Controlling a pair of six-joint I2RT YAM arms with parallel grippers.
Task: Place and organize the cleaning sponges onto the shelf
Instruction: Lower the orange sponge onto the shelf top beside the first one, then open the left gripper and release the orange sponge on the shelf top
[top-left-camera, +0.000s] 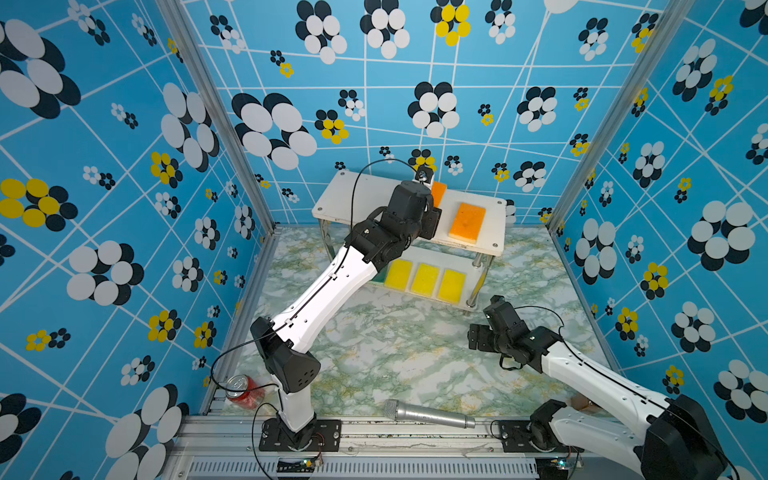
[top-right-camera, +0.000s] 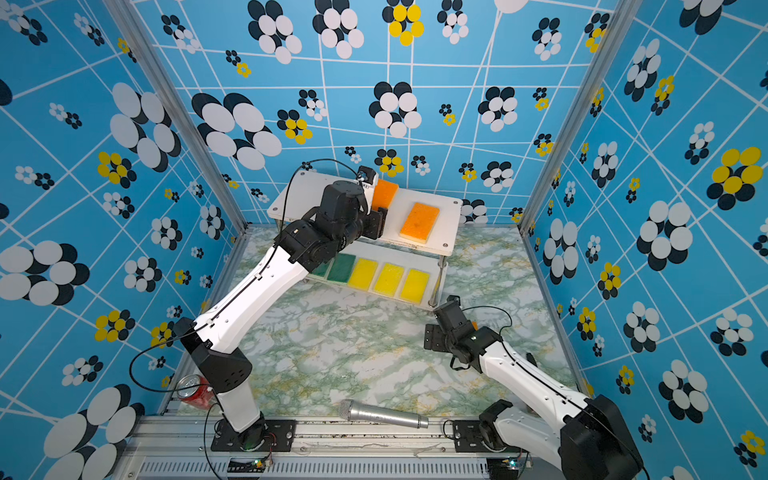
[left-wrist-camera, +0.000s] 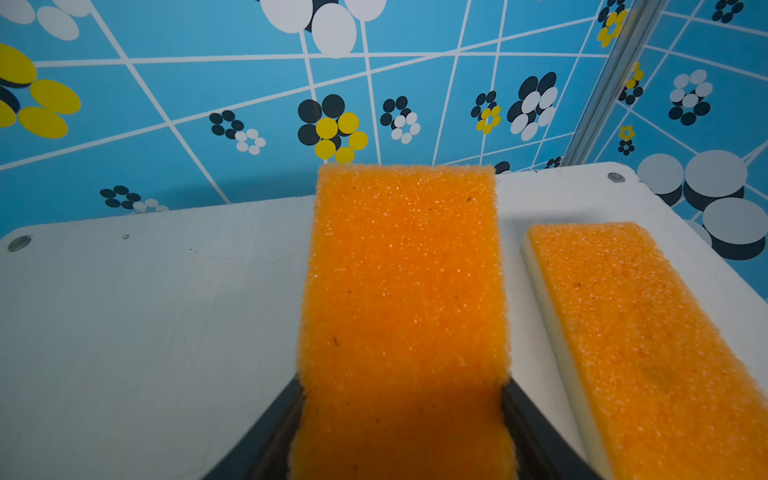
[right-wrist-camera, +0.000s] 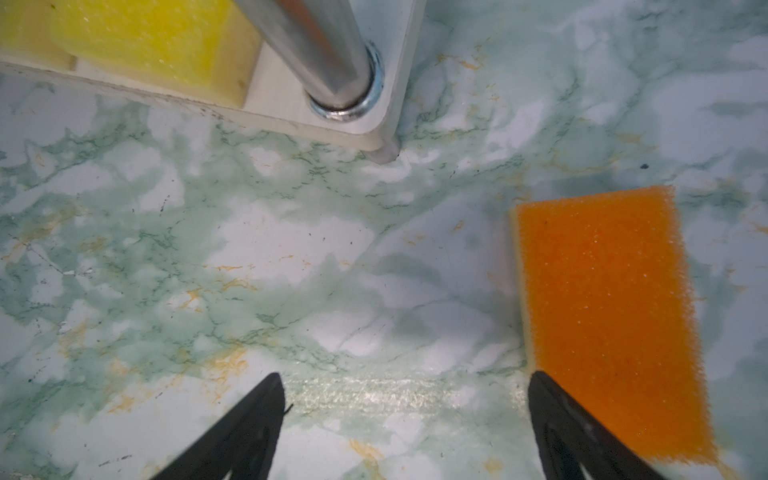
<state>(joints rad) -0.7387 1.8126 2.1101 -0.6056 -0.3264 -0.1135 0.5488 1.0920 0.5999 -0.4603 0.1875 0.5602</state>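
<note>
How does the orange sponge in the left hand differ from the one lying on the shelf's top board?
The held sponge is pinched in the left hand, tilted up off the shelf; the lying sponge rests flat, untouched. The held sponge shows only orange; the lying sponge also shows its pale side. Both are orange rectangles over the shelf.

Three orange sponges, three yellow, perhaps two green

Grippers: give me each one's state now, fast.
Left gripper: shut on an orange sponge.
Right gripper: open, holding nothing.
</note>
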